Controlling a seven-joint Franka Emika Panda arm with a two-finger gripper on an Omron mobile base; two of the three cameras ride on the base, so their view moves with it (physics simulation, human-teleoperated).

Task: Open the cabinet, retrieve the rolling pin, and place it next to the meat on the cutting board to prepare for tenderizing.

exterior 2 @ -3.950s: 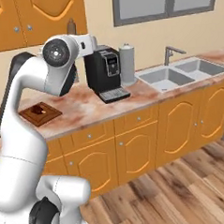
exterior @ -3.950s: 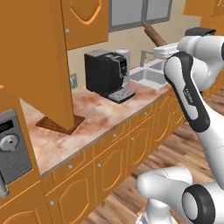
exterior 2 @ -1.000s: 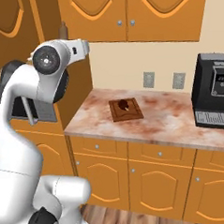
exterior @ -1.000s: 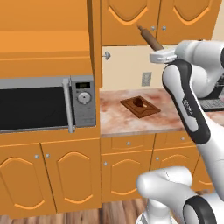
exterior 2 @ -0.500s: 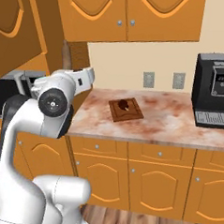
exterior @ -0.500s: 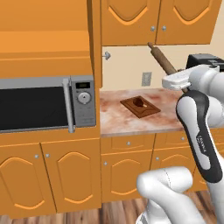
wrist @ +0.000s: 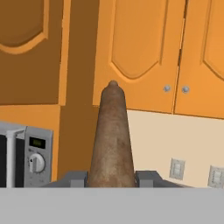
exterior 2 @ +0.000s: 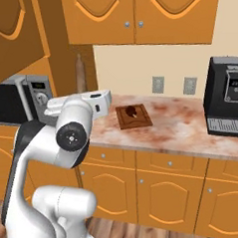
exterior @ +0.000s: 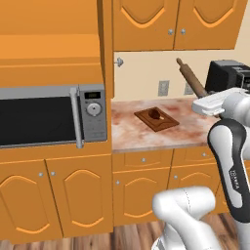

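My gripper (exterior: 204, 99) is shut on the rolling pin (exterior: 191, 79), a brown wooden cylinder that slants up and left above the counter, right of the cutting board (exterior: 166, 123). The meat (exterior: 155, 114), a small dark lump, lies on the board. From the other side the rolling pin (exterior 2: 80, 72) stands nearly upright over the gripper (exterior 2: 82, 97), left of the cutting board (exterior 2: 142, 120) and the meat (exterior 2: 132, 111). In the hand view the rolling pin (wrist: 112, 138) rises between both fingers (wrist: 76, 178). The cabinet door (exterior 2: 10, 40) hangs open at upper left.
A microwave (exterior: 44, 117) sits left of the marble counter (exterior: 141, 136). A black coffee machine (exterior 2: 230, 96) stands at the counter's right end. Shut upper cabinets (exterior: 173, 22) hang above the board. The open door's edge (exterior: 105, 49) juts out beside the microwave.
The arm has come down and swung toward the counter with the rolling pin still in its grip. The board, the meat and the base have not moved.
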